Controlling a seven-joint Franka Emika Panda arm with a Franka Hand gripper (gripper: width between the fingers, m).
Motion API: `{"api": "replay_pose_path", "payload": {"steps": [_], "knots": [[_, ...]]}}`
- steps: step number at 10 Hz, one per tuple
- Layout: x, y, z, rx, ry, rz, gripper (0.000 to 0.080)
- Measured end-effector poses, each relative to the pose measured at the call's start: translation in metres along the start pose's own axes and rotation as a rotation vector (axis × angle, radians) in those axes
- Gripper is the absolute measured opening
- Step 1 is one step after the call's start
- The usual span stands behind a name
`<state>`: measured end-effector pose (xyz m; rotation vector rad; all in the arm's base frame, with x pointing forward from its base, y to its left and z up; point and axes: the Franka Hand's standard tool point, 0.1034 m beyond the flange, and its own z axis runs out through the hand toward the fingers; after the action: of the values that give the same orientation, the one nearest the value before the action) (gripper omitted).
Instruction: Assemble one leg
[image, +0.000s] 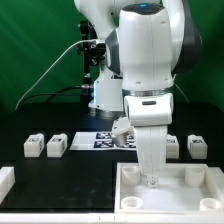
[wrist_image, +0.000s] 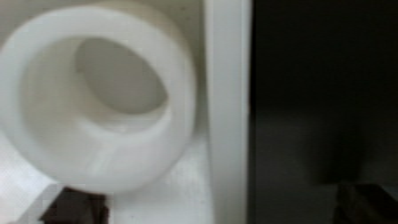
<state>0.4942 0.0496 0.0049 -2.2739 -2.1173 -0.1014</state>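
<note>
The gripper (image: 151, 181) reaches into the tray-like part (image: 190, 202), lower centre; its fingers are mostly open. Likely next: fetch a leg (image: 197, 147), centre right.

no legible words or numbers, only black-and-white square tags on marker board (image: 97, 139), legs (image: 56, 146)

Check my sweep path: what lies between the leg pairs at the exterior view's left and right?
The marker board, partly hidden behind the gripper; the exterior view shows it.
</note>
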Motion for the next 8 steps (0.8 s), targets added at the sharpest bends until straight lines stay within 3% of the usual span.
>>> {"api": "replay_pose_path", "payload": {"steps": [8], "knots": [[-0.0009,-0.0002,-0.0021,-0.002,-0.001,0.013,0.0649]]}}
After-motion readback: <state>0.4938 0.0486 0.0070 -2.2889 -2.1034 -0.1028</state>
